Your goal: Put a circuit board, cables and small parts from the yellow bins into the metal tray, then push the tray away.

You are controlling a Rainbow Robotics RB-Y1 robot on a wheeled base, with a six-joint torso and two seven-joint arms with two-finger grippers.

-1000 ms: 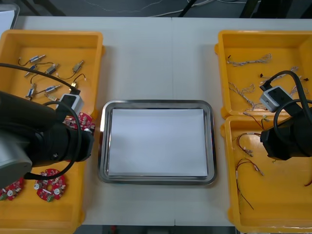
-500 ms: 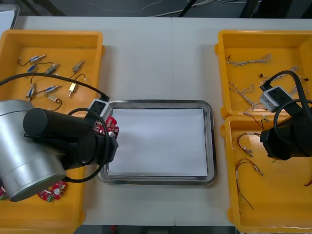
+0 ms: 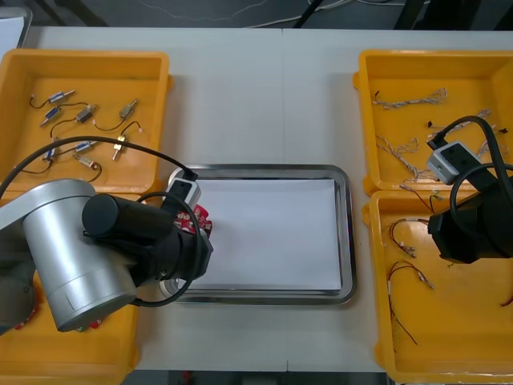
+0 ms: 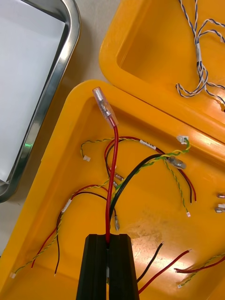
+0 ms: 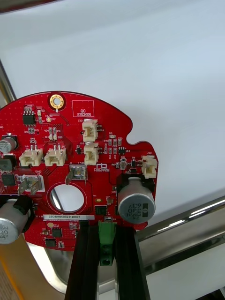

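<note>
**Fig.** We show the left pincer (image 5: 107,230) pinching one round red circuit board (image 5: 79,159) at its edge, where a green connector (image 5: 107,239) sits between the two black fingers (image 5: 86,267). The board stands out beyond the fingertips, above the left rim of the metal tray (image 3: 256,170) and the white sheet inside it.

The right pincer (image 4: 108,240) is pressed onto a cable with red, black and yellow-green wires and hangs over the near yellow bin (image 3: 465,321) right of the tray. The red wire rises from between the fingers and ends in a clear-sleeved terminal.

We count:
- One tray.
- Four yellow bins, two on each side of the tray. The left arm covers much of the near one on the tray's left.
- About eight small metal parts (image 3: 84,114) in the far bin left of the tray (image 3: 104,76), each with a dark lead.
- At least three bundles of twisted blue and white cables (image 3: 409,100) in the far bin right of the tray (image 3: 449,72).

Everything rests on a light counter (image 3: 256,96), which has a seam running away from the tray's far rim. Beyond the counter lies a dark floor with loose leads.
</note>
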